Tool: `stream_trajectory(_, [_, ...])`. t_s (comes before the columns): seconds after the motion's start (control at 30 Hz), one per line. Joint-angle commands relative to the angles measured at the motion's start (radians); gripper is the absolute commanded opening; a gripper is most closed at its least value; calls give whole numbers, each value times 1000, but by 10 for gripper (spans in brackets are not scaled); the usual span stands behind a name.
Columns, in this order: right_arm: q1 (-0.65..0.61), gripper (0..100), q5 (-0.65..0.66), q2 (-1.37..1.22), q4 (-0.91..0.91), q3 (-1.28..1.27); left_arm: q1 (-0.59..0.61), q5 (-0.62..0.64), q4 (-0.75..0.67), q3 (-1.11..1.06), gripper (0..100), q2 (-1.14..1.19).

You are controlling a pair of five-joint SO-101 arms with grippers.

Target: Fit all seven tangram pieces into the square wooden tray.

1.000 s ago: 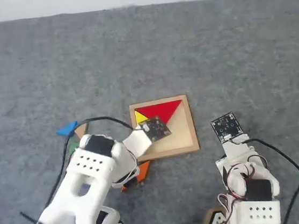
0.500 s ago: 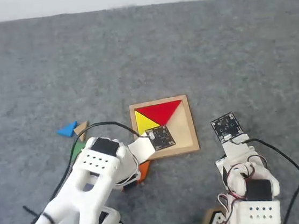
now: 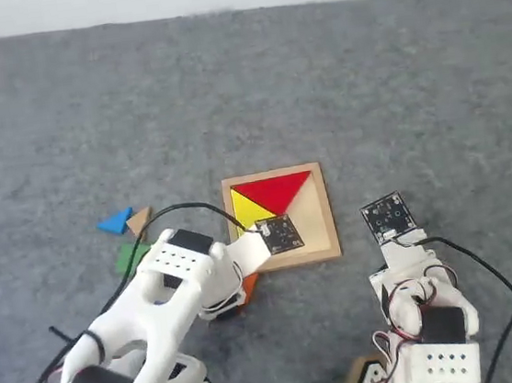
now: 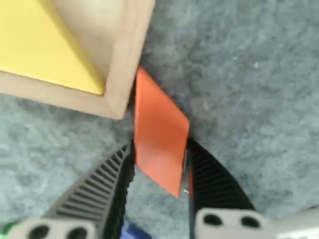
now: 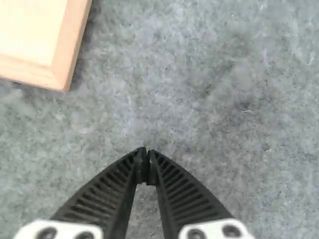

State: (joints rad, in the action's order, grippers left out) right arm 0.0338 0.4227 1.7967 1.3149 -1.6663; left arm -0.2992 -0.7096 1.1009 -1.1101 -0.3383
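Left hand [image 4: 159, 149] is clamped on the flat orange parallelogram piece [image 4: 157, 122], which touches the square wooden tray's [image 4: 125, 74] outer corner; lifting may snag it there. Right hand [image 5: 144, 160] is closed and empty.

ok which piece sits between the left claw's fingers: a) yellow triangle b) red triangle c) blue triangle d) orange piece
d: in the left wrist view the orange piece lies between the fingers of the left claw, on the carpet just off the corner of the tray.
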Motion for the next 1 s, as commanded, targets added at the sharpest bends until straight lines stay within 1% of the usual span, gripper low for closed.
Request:
stream_trajectory(0.0, [-4,8,8,16,1,-17,12,-6,-31,-5,70,20])
stream_trajectory(0.13, [-4,8,8,16,1,-17,14,-5,-29,4,66,18])
stream_trajectory(0.2, [-4,8,8,16,1,-17,44,-6,-9,31,66,18])
stream_trajectory(0.3, [-4,8,8,16,1,-17,147,-15,55,134,66,18])
stream_trajectory(0.4, [-4,8,8,16,1,-17,247,-84,135,251,66,18])
stream_trajectory(0.53, [-4,8,8,16,1,-17,342,-107,212,383,66,18])
stream_trajectory(0.6, [-4,8,8,16,1,-17,358,-130,229,412,66,20])
stream_trajectory(0.83, [-4,8,8,16,1,-17,354,-132,224,395,72,29])
stream_trajectory(0.97, [-4,8,8,16,1,-17,315,-132,199,314,135,20])
